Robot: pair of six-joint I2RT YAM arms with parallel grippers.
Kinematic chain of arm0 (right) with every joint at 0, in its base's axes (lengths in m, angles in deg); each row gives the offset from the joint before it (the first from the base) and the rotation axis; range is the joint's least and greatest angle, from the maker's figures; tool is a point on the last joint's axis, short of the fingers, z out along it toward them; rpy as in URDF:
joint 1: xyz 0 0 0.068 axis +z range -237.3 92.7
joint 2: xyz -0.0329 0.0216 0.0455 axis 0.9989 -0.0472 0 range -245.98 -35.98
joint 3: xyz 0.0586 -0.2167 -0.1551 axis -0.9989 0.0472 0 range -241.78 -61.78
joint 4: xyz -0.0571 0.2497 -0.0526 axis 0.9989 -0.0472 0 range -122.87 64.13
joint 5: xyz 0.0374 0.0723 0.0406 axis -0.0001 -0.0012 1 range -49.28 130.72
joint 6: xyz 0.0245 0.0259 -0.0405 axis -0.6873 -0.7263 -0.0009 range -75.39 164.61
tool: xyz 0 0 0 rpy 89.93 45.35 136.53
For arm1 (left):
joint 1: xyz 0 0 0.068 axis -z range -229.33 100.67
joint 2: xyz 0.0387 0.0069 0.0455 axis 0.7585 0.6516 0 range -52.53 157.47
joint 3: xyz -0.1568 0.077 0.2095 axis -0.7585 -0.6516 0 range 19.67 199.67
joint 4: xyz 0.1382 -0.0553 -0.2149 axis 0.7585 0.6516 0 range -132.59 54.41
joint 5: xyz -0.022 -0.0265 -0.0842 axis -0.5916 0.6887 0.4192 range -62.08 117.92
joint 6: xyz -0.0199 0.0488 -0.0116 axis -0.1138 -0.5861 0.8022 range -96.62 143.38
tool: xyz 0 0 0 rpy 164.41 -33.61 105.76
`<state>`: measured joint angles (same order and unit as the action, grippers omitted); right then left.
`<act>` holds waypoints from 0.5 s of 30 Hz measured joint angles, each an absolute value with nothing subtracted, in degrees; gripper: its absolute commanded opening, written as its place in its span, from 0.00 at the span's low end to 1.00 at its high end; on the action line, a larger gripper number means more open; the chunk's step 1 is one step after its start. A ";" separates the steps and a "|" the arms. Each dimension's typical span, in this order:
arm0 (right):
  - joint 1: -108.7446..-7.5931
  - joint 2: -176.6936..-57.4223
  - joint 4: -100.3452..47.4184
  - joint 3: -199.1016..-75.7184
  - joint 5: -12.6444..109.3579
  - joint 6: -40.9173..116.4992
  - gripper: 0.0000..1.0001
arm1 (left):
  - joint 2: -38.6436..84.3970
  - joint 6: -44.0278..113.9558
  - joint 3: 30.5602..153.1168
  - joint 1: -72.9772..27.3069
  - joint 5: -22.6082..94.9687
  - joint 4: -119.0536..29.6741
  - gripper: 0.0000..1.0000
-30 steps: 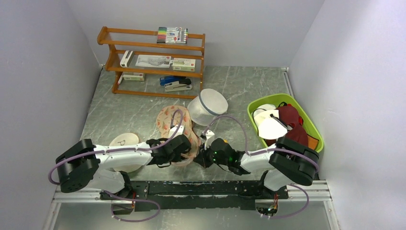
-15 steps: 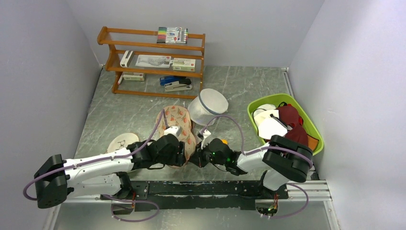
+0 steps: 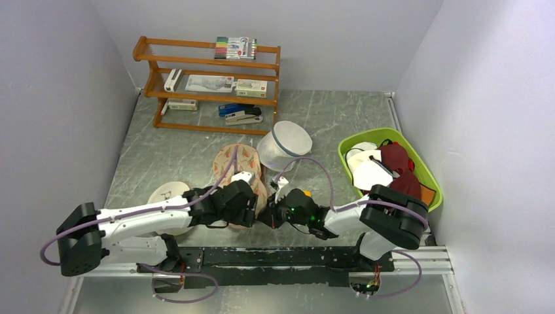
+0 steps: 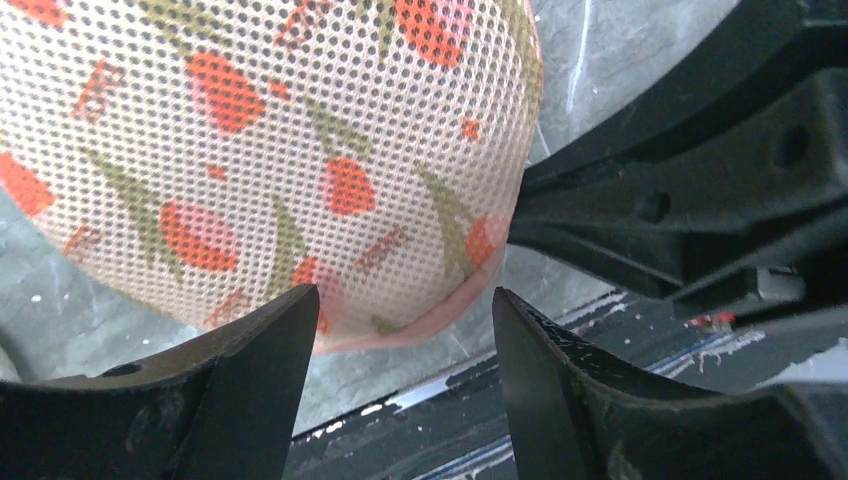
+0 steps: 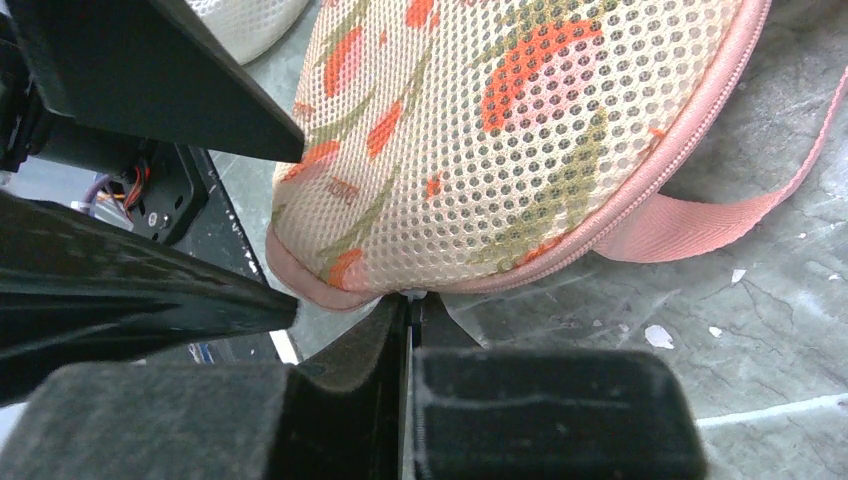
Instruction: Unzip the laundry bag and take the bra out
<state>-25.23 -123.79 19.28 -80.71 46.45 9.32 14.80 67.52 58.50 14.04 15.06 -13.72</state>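
Bag point(image 3: 237, 160): zip looks closed, bra not seen.
Left tool point(image 4: 403, 300): apart, either side of bag's near end.
Right tool point(image 5: 410, 300): together at zip seam.
Remaining: unzipping, removing.

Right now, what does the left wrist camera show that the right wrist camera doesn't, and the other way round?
Both wrist views: the left tool open, with the rounded end of the laundry bag between its fingers.
Both wrist views: the right tool shut at the bag's pink zip seam. I can't tell whether it pinches the pull. Only the right wrist view shows a pink strap and a bit of white mesh.
Both: the floral bag on the grey table, with the other arm close by.
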 measured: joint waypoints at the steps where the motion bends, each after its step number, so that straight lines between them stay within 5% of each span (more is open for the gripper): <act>1: -25.23 -123.66 19.19 -80.71 46.37 9.36 0.00 | 13.62 67.61 58.50 14.04 15.06 -12.89 0.77; 15: -25.34 -122.26 16.44 -81.17 46.39 9.51 0.00 | 16.77 66.76 61.69 14.15 13.92 -14.71 0.65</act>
